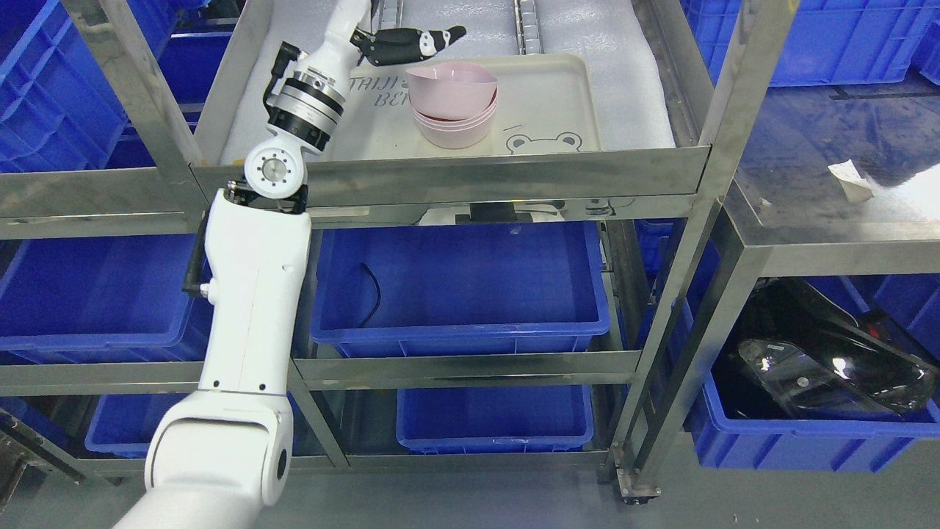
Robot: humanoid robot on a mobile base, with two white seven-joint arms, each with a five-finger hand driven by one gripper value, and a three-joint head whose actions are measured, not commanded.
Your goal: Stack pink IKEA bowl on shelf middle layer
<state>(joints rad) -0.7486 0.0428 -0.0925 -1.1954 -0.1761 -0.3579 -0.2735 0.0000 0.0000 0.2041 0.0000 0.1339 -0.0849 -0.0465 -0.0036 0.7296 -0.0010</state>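
Our left hand [407,44] hovers with fingers spread and empty beside the pink bowls [453,105]. We see the top bowl tilted on the stack on the tray [565,95]; seating it remains.

— Below the top level? Big blue bin [459,286], a black cable [373,294] lying inside.
— And lower, to the right?
— Smaller blue crate [493,419] underneath; crumpled paper [852,180] on the steel side table [822,220].
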